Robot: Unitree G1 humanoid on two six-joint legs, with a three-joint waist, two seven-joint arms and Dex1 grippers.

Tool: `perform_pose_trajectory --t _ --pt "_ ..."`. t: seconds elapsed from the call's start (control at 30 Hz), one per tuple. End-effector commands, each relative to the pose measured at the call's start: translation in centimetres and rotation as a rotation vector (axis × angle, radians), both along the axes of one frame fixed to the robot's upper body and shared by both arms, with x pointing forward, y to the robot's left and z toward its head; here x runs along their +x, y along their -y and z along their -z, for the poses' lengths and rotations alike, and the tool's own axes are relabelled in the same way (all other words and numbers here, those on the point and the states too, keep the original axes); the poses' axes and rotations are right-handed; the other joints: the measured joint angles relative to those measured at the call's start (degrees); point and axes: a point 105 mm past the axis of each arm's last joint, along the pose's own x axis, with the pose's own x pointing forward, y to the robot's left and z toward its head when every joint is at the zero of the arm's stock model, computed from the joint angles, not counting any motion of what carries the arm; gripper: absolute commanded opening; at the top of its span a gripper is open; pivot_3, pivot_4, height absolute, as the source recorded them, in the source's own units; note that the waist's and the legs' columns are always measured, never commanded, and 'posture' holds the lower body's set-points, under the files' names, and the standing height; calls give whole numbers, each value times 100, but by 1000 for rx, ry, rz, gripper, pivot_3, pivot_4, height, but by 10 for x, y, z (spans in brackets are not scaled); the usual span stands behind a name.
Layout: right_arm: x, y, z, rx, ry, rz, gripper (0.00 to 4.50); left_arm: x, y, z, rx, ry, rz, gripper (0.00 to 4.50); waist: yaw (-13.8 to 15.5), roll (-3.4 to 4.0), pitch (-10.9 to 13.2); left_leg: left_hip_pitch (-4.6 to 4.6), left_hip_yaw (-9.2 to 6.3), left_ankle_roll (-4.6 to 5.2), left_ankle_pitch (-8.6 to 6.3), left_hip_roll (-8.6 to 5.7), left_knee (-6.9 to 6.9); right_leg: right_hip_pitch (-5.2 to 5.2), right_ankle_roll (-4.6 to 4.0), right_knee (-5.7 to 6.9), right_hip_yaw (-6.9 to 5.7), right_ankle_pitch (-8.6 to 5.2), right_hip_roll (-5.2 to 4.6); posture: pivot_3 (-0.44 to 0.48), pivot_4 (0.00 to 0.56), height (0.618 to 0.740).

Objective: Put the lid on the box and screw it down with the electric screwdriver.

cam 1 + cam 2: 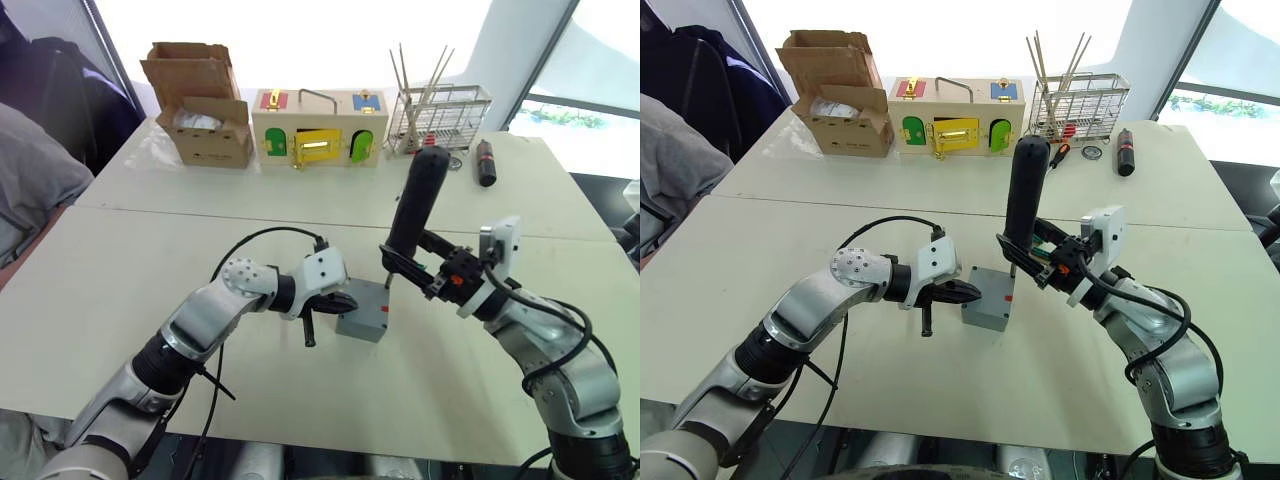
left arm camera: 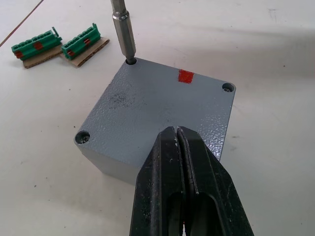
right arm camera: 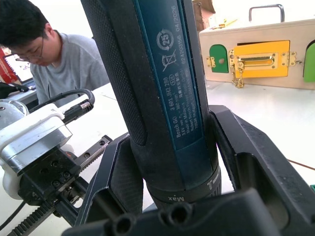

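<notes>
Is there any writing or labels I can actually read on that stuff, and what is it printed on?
"Bosch GO" on the blue label of the electric screwdriver, held by the right gripper.
"Max" on the collar at its lower end.
A crossed-out bin sign and a circled number, perhaps "25", on the same label.
The other small print there is too fine to read.
The red mark on the lid carries no text.

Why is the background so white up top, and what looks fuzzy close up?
Head views: windows behind the wooden box blow out to white. Left wrist view: the closed fingers loom large, the lid is crisp. Right wrist view: the electric screwdriver sits close, its label legible, while the person behind looks soft.
</notes>
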Motion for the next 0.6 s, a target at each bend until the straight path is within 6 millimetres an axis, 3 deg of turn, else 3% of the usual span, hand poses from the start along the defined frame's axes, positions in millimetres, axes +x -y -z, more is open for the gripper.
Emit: perform_pose_trajectory --t 0.03,0.6 --pt "3 5 51 -67 -211 30 1900 -3 -8 22 76 -71 -26 0 0 3 -3 0 0 0 0 0 -3 2 -4 -7 0 2 0 0 150 740" --pt "3 7 40 15 -185 41 1900 -2 -10 26 87 -80 -37 0 19 -6 -39 -8 0 0 -1 0 -15 14 -49 -55 -3 -4 -10 0 150 740"
